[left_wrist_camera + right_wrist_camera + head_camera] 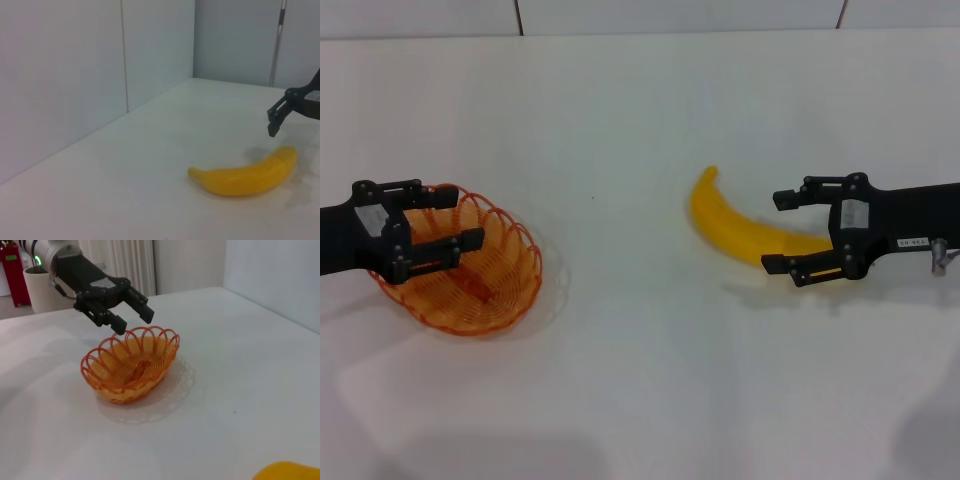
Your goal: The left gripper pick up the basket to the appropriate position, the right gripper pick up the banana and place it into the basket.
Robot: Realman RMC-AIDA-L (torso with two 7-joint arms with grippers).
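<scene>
An orange looped-wire basket point(470, 268) is seen resting on the white table point(640, 130) on the robot's left side, its scalloped rim upward. Through the weave only the basket's own orange bottom can be made out; whether anything small lies in it cannot be told. The left gripper point(445, 217) is held over the basket's far-left rim, its two black fingers spread apart and gripping nothing (the right wrist view places it point(131, 315) above the rim, apart from the wire).

The bright yellow banana point(745, 231) is shown lying on the table, well apart from the basket, on the robot's right side, its curved back turned toward the near edge. The right gripper point(788, 232) is positioned at the banana's right end, its fingers spread on either side of that end, not closed on the fruit. In the left wrist view the banana point(245, 175) is seen flat on the surface, with one finger of the right gripper point(280, 116) hanging above its far tip.
</scene>
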